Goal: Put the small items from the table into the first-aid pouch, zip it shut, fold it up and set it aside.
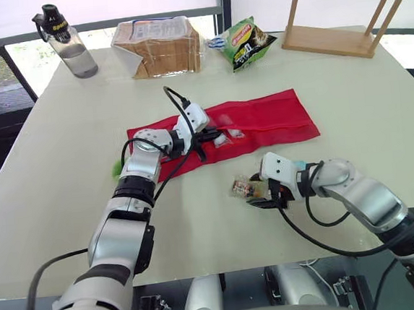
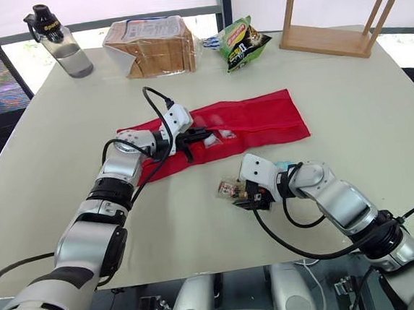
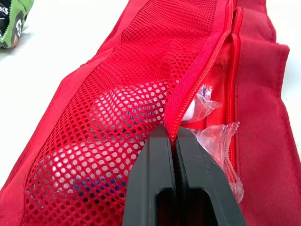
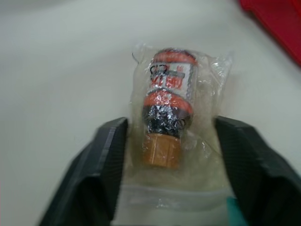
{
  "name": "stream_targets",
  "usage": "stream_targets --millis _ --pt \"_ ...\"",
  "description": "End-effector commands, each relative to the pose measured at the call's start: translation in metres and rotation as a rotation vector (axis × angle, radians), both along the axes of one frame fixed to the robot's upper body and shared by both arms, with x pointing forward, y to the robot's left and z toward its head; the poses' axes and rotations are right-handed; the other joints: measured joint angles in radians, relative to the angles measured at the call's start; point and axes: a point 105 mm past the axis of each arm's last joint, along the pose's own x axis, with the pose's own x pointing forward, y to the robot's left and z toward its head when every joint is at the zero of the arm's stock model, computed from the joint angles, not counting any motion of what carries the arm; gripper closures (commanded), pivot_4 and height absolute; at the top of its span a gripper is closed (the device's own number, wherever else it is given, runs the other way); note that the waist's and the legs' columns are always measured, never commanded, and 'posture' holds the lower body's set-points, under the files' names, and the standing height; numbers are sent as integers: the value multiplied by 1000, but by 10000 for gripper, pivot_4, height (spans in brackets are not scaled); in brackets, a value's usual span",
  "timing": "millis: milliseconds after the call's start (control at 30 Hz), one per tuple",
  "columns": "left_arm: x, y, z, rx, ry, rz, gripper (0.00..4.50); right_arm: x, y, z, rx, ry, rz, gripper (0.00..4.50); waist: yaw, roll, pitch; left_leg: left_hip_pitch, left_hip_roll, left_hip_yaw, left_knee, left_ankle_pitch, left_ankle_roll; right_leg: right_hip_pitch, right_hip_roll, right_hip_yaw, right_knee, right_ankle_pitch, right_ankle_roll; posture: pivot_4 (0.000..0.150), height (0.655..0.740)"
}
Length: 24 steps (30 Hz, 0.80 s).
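The bagged bottle (image 4: 169,89) lies on the bench (image 1: 60,139) just beside the red pouch (image 1: 262,117), between the right gripper's (image 2: 250,195) parted jaws. Best to close on the bottle itself, not the loose film. The left gripper's (image 3: 172,136) jaws are clamped on the pouch's zip edge, so lift that mouth open for the drop.

Red cloth-and-mesh pouch (image 3: 263,117); glossy clear plastic wrapper (image 4: 209,75).
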Motion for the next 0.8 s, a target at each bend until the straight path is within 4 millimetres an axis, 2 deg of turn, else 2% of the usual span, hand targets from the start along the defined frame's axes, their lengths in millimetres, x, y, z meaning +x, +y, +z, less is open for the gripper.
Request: stream_targets --millis 33,67,100,167,200,267,400,633,700,800 --pt "1 -2 6 -6 -22 1 45000 2 1 15 40 -34 -8 32914 0 0 0 0 0 0 0 0 0 0 0 0 0 0 0 1500 7400" --pt "1 -2 6 -7 -23 2 45000 3 0 16 40 -36 -17 39017 0 0 0 0 0 0 0 0 0 0 0 0 0 0 0 1500 7400" --pt "1 -3 6 -8 -23 3 45000 4 0 18 65 -18 -38 41487 0 0 0 0 0 0 0 0 0 0 0 0 0 0 0 1500 7400" --pt "1 -3 7 -13 -24 4 45000 6 5 30 171 41 -102 41532 0 0 0 0 0 0 0 0 0 0 0 0 0 0 0 1500 7400" --pt "1 -4 7 -18 -24 4 45000 18 6 41 263 78 -215 41532 0 0 0 0 0 0 0 0 0 0 0 0 0 0 0 1500 7400" --pt "1 -4 7 -23 -24 5 45000 29 6 51 351 137 -342 41532 -3 0 0 0 1 -1 0 0 0 0 0 0 1 0 0 1500 7400" --pt "1 -6 8 -48 -22 15 45000 57 -14 41 275 119 -643 41532 6 0 0 0 0 -1 0 0 0 0 -1 -1 1 0 0 1500 7400" --pt "1 -9 10 -81 -20 26 45000 62 -20 29 193 174 -761 41532 1 0 0 0 0 0 0 0 0 0 -1 0 1 0 0 1500 7400" --pt "0 -11 9 -86 -17 24 45000 64 -13 29 239 250 -756 41532 0 0 0 0 0 0 0 0 0 0 -1 0 1 0 0 1500 7400" --pt "-2 -11 8 -88 -18 15 45000 74 -11 30 256 272 -772 41532 -1 0 0 0 0 0 0 0 0 0 -1 0 1 0 0 1500 7400"
